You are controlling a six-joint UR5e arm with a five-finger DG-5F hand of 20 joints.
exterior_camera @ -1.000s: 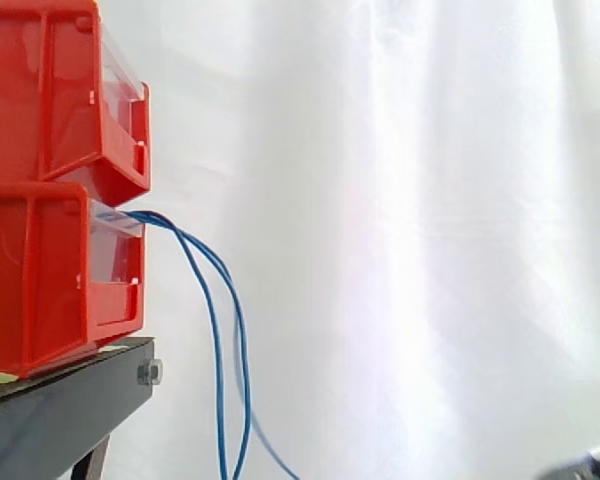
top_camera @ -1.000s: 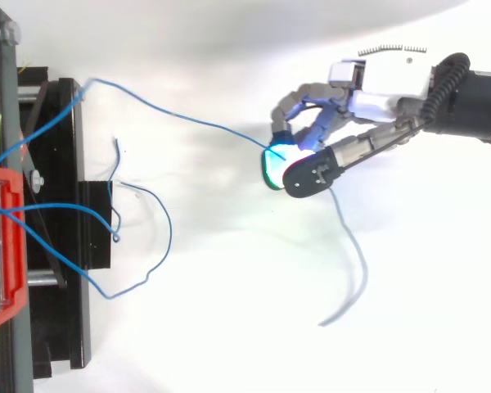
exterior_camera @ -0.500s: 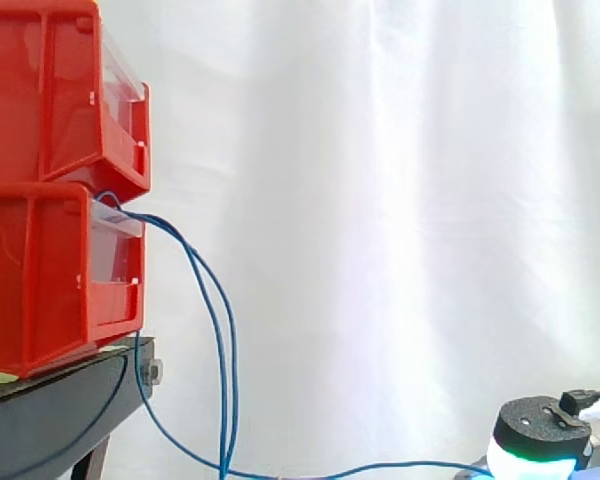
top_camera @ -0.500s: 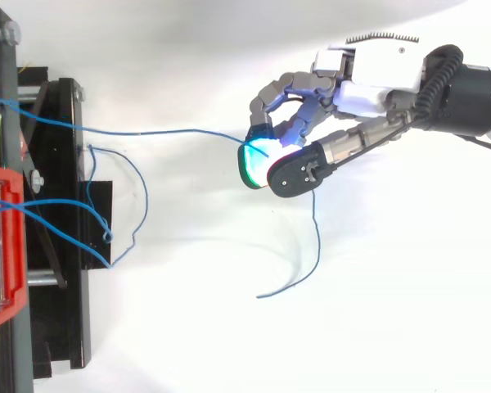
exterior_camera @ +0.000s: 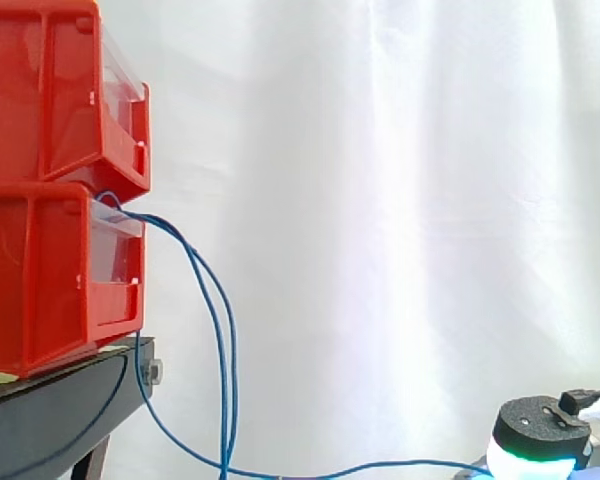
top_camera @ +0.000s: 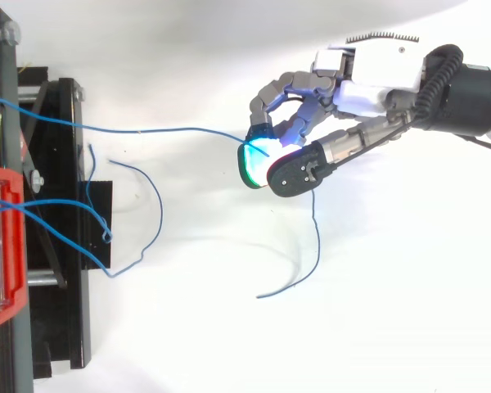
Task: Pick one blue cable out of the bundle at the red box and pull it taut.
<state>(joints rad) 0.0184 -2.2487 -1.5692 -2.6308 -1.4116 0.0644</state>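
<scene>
Blue cable (top_camera: pixel 147 130) runs from the red box (exterior_camera: pixel 40 270) on the black stand (top_camera: pixel 65 205) over the white surface (top_camera: pixel 229 344) (curtain (exterior_camera: pixel 400 200) behind) to the hand (top_camera: pixel 356 86), whose curled fingers pinch it.

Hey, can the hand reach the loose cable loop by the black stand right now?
Probably not yet: the hand is pinched on another cable. Otherwise nothing stands between it and the loop.
</scene>
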